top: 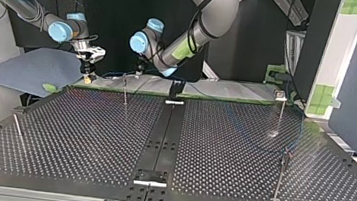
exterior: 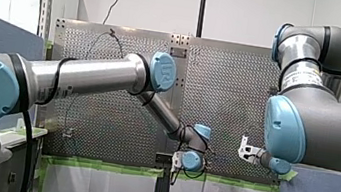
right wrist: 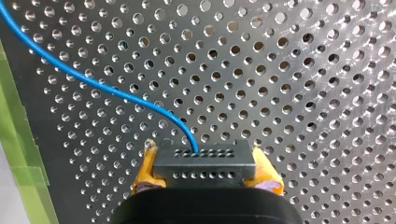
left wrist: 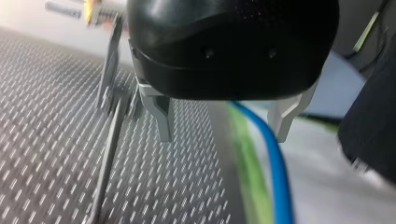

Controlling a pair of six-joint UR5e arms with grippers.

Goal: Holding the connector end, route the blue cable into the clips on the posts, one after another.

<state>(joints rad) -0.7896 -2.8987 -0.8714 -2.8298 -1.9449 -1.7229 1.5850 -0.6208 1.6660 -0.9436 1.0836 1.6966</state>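
The black connector block (right wrist: 204, 162) sits between the yellow pads of my right gripper (right wrist: 205, 171), which is shut on it. From the block the blue cable (right wrist: 95, 83) curves away over the perforated plate. In the top view my right gripper (top: 88, 72) hangs at the far left edge of the table. My left gripper (left wrist: 223, 125) is open, and its metal fingers (left wrist: 161, 116) stand wide apart. The blue cable (left wrist: 276, 163) runs loose between them, nearer one finger and not clamped. A thin post (top: 125, 91) stands just beside my left gripper (top: 138, 71).
More posts stand on the plate: one with a clip at the top view's right (top: 281, 114), one nearer the camera (top: 281, 177), and a leaning one at the left (top: 17, 131). A black rail (top: 162, 139) runs down the middle. Green tape (right wrist: 21, 140) lines the table's edge.
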